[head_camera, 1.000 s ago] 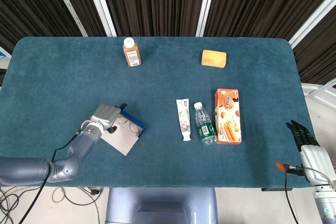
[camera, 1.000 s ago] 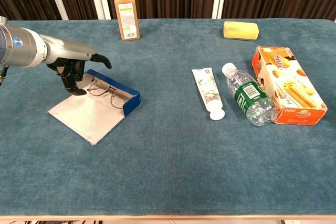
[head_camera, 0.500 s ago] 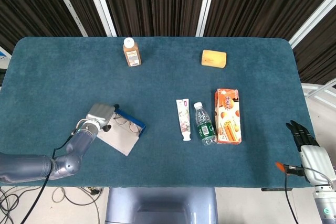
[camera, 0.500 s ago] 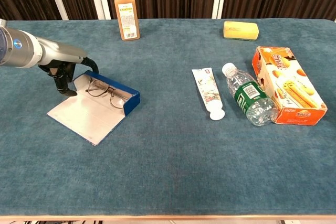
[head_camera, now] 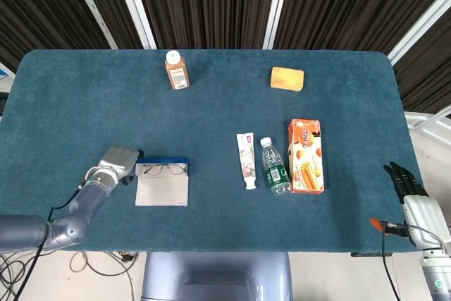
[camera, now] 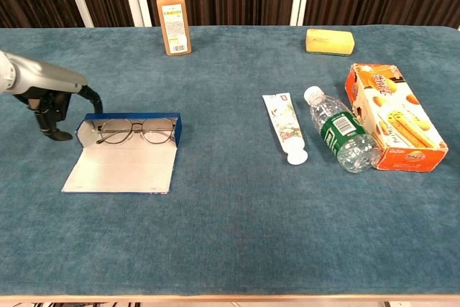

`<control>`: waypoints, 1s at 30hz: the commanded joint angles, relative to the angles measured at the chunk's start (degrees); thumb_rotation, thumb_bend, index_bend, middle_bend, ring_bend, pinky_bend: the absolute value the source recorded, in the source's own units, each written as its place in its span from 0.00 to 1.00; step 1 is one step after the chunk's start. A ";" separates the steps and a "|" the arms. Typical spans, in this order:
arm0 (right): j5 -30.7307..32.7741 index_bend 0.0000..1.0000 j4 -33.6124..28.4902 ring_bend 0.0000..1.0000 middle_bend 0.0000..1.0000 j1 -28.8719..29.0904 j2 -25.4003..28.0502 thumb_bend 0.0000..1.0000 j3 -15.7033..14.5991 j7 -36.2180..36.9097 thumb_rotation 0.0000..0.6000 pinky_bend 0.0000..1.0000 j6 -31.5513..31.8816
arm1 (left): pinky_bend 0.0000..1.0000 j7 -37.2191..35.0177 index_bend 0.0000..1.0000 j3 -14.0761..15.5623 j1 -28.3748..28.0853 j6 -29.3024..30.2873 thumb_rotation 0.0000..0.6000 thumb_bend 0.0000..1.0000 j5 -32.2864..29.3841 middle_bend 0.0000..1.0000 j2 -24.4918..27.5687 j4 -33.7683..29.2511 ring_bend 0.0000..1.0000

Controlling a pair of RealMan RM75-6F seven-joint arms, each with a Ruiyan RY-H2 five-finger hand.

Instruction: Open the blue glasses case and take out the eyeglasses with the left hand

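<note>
The blue glasses case [camera: 133, 118] lies open near the table's front left, its grey lid [camera: 121, 170] flat on the cloth toward me. The eyeglasses [camera: 135, 131] rest inside the blue tray, seen also from above as eyeglasses [head_camera: 163, 169] in the case [head_camera: 164, 162]. My left hand [camera: 52, 108] stands just left of the case, fingers pointing down at the cloth, one finger arching toward the case's left end. It holds nothing. My right hand [head_camera: 404, 178] hangs off the table's right edge, fingers stretched out and empty.
A juice bottle [camera: 173, 18] and a yellow sponge [camera: 330, 41] stand at the back. A toothpaste tube [camera: 284, 126], a lying water bottle [camera: 338, 136] and a biscuit box [camera: 390, 115] lie right of centre.
The open case has turned square to the table's front edge and slid left. My left hand has drawn left, from over the case's corner to beside its left end.
</note>
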 commanded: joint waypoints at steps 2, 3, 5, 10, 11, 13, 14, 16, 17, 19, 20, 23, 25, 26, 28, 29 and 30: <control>-0.02 0.00 -0.03 0.00 0.00 -0.01 0.01 0.16 0.02 -0.08 1.00 0.19 0.06 | 0.95 -0.94 0.22 0.16 0.65 0.07 1.00 0.35 0.97 0.99 0.59 -0.45 0.85; -0.02 0.00 -0.04 0.00 0.00 -0.03 0.01 0.16 0.01 -0.07 1.00 0.19 0.08 | 0.95 -1.57 0.21 -0.11 1.03 0.46 1.00 0.35 1.68 1.00 0.74 -0.53 0.85; 0.02 0.00 -0.09 0.00 0.00 -0.03 0.01 0.16 0.03 -0.05 1.00 0.19 0.07 | 0.96 -3.26 0.22 -1.24 2.08 2.19 1.00 0.35 3.46 1.00 0.76 -0.57 0.86; -0.07 0.00 -0.07 0.00 0.00 0.00 0.00 0.16 0.01 -0.01 1.00 0.19 0.05 | 0.97 -7.86 0.26 -4.87 5.54 8.50 1.00 0.33 9.15 1.00 -0.91 0.14 0.88; -0.06 0.00 -0.07 0.00 0.00 0.01 0.00 0.16 0.01 0.00 1.00 0.19 0.02 | 0.98 -8.41 0.27 -5.53 6.00 9.47 1.00 0.33 10.08 1.00 -1.44 0.43 0.89; -0.08 0.00 -0.08 0.00 0.00 0.03 0.01 0.16 0.02 0.01 1.00 0.19 0.01 | 0.99 -8.78 0.30 -6.47 6.52 10.83 1.00 0.32 11.22 1.00 -2.61 1.06 0.90; -0.08 0.00 -0.07 0.00 0.00 0.03 0.02 0.16 0.02 0.02 1.00 0.19 0.01 | 0.99 -8.71 0.32 -6.90 6.71 11.45 1.00 0.32 11.52 1.00 -3.40 1.45 0.90; -0.09 0.00 -0.06 0.00 0.00 0.04 0.04 0.16 0.01 0.12 1.00 0.19 -0.03 | 1.00 -8.21 0.36 -7.73 6.99 12.42 1.00 0.32 11.72 1.00 -5.18 2.31 0.91; -0.11 0.00 -0.04 0.00 0.00 0.04 0.06 0.16 0.01 0.16 1.00 0.19 -0.02 | 1.00 -7.84 0.38 -8.00 7.02 12.62 1.00 0.32 11.61 1.00 -5.91 2.61 0.91; -0.15 0.00 0.00 0.00 0.00 0.03 0.07 0.16 0.00 0.31 1.00 0.19 0.00 | 1.00 -6.80 0.40 -8.45 6.99 13.06 1.00 0.33 11.19 1.00 -7.27 3.11 0.91; -0.14 0.00 0.00 0.00 0.00 0.04 0.10 0.16 0.01 0.41 1.00 0.19 -0.02 | 1.00 -6.17 0.41 -8.77 6.99 13.43 1.00 0.33 11.01 1.00 -8.16 3.40 0.91; -0.19 0.00 0.03 0.00 0.00 0.07 0.15 0.16 0.00 0.52 1.00 0.19 -0.07 | 1.00 -4.92 0.42 -9.45 7.04 14.02 1.00 0.33 10.31 1.00 -9.79 3.90 0.92; -0.24 0.00 0.05 0.00 0.00 0.09 0.16 0.16 -0.02 0.60 1.00 0.19 -0.10 | 1.00 -3.76 0.44 -10.00 7.04 14.79 1.00 0.33 9.53 1.00 -10.96 4.39 0.92; -0.26 0.00 0.04 0.00 0.00 0.10 0.17 0.16 -0.02 0.64 1.00 0.19 -0.11 | 1.00 -3.22 0.45 -10.23 7.05 15.28 1.00 0.33 9.21 1.00 -11.47 4.67 0.92; -0.26 0.00 0.02 0.00 0.00 0.11 0.18 0.16 -0.01 0.69 1.00 0.19 -0.13 | 1.00 -2.55 0.46 -10.61 7.10 16.04 1.00 0.33 8.73 1.00 -12.20 5.08 0.92; -0.26 0.00 0.02 0.00 0.00 0.12 0.19 0.16 -0.02 0.72 1.00 0.19 -0.15 | 1.00 -2.23 0.46 -10.82 7.13 16.45 1.00 0.33 8.49 1.00 -12.61 5.30 0.92; -0.26 0.00 0.02 0.00 0.00 0.13 0.21 0.16 -0.03 0.77 1.00 0.19 -0.18 | 1.00 -1.80 0.46 -11.10 7.19 16.85 1.00 0.33 8.11 1.00 -13.12 5.53 0.92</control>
